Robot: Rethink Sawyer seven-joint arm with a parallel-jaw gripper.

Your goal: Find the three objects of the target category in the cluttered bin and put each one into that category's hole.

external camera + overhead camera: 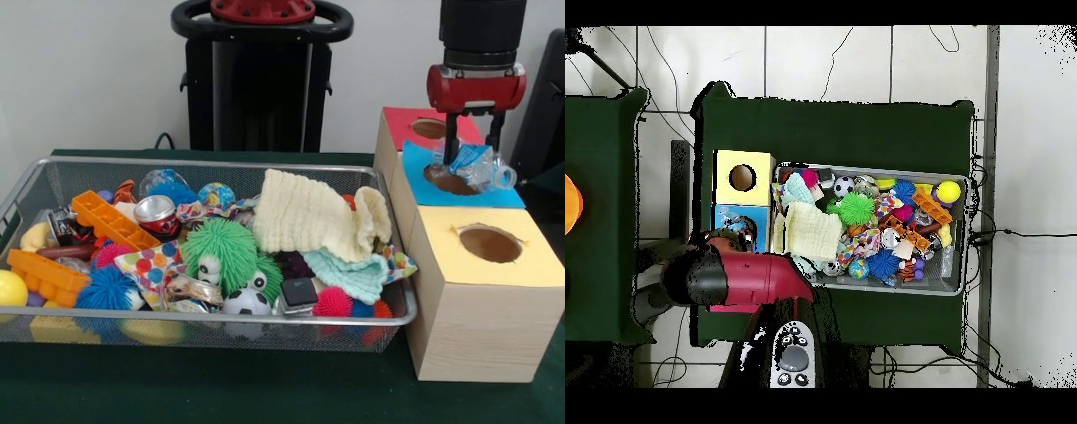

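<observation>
My gripper point(473, 152) hangs over the blue-topped box point(422, 168), at its round hole point(450, 183). Its fingers stand on either side of a crushed clear plastic bottle point(484, 168) with a bluish label, which is tilted at the hole's edge, and they look shut on it. In the overhead view the red arm point(750, 278) covers the gripper and part of that box point(725, 218). The wire mesh bin point(53, 172) sits to the left, full of toys; it also shows in the overhead view point(957, 282). No other bottle shows in the bin.
A red-topped box point(402, 119) stands behind the blue one and a yellow-topped box point(530, 265) with a hole in front. In the bin lie a cream knitted cloth point(309, 216), a green fuzzy ball point(231, 252), a metal can point(157, 215) and orange blocks point(110, 221).
</observation>
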